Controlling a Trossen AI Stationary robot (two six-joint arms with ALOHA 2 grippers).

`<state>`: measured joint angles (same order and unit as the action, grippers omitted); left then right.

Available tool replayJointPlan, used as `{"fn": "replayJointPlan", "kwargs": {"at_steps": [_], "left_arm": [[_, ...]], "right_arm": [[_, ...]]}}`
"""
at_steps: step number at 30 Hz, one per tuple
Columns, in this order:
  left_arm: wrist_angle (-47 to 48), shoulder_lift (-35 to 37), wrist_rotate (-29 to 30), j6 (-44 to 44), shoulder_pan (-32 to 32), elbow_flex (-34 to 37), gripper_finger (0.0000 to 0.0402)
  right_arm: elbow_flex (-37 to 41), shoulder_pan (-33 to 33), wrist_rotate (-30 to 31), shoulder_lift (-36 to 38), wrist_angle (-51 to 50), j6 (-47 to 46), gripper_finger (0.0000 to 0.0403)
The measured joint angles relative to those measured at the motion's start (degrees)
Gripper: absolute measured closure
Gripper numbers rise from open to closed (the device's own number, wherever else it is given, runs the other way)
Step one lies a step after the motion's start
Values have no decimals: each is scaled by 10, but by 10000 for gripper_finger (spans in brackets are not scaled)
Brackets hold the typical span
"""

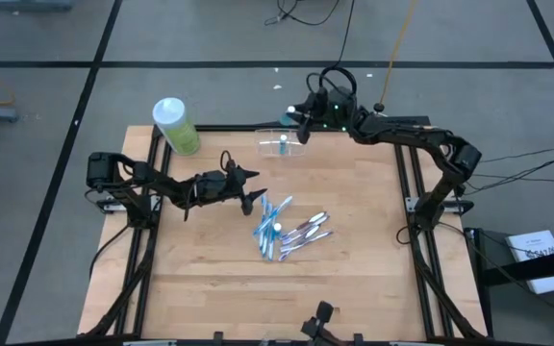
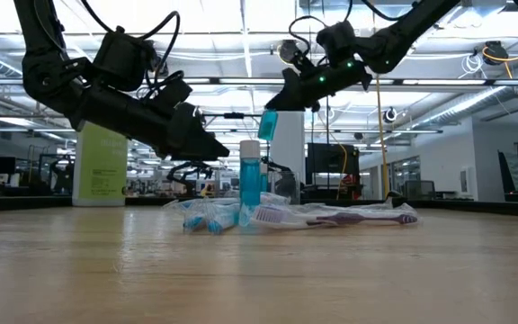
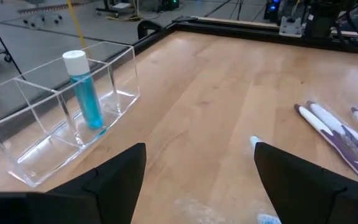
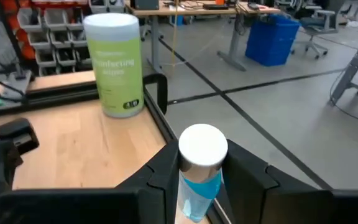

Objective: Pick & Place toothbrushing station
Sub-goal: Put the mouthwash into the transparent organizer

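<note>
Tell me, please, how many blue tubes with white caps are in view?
3. One blue tube leans in the clear organizer; the second tube is held by the right gripper nearby. A third stands at the toothbrush pile.

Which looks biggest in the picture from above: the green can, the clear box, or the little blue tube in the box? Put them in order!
In the high view, largest to smallest:
1. The green can, the chunkiest shape.
2. The clear box, long but thin and partly under the right hand, so its rank against the can is unsure.
3. The little blue tube, clearly smallest.
</note>
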<state>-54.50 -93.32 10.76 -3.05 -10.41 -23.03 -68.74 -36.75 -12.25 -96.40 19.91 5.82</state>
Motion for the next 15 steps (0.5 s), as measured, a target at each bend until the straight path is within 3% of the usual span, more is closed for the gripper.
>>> {"fn": "replayJointPlan", "kwargs": {"at_steps": [7, 15], "left_arm": [[0, 0, 18, 1, 0, 0, 103], [4, 0, 18, -17, 0, 0, 101]], "right_arm": [[-32, 3, -28, -5, -26, 0, 312], [-84, 10, -30, -75, -58, 9, 312]]}}
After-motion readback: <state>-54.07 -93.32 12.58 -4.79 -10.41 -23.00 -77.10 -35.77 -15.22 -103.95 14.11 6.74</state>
